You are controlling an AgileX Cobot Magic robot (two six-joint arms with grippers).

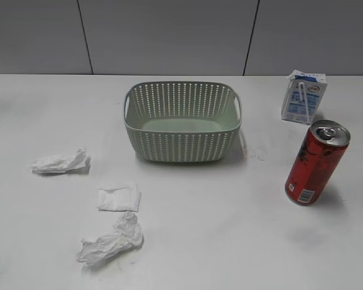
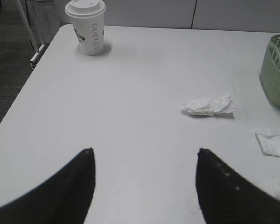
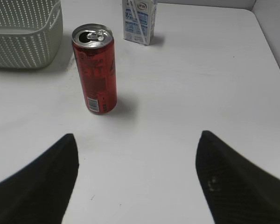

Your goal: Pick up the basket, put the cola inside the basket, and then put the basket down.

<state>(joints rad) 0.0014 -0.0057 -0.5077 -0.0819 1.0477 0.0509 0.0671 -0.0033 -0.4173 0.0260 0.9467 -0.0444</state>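
The pale green perforated basket [image 1: 181, 121] stands empty and upright on the white table at centre back; its edge shows in the left wrist view [image 2: 277, 70] and its corner in the right wrist view [image 3: 25, 32]. The red cola can [image 1: 316, 162] stands upright to the basket's right, also in the right wrist view [image 3: 94, 67]. My left gripper [image 2: 144, 151] is open and empty over bare table, far left of the basket. My right gripper [image 3: 137, 137] is open and empty, short of the can. Neither gripper shows in the exterior view.
A white-and-blue milk carton [image 1: 304, 95] stands behind the can. Crumpled tissues [image 1: 60, 162] [image 1: 118, 198] [image 1: 111, 241] lie at front left. A white lidded paper cup [image 2: 86, 25] stands near the table's far left corner. The table's left edge [image 2: 18, 100] drops off.
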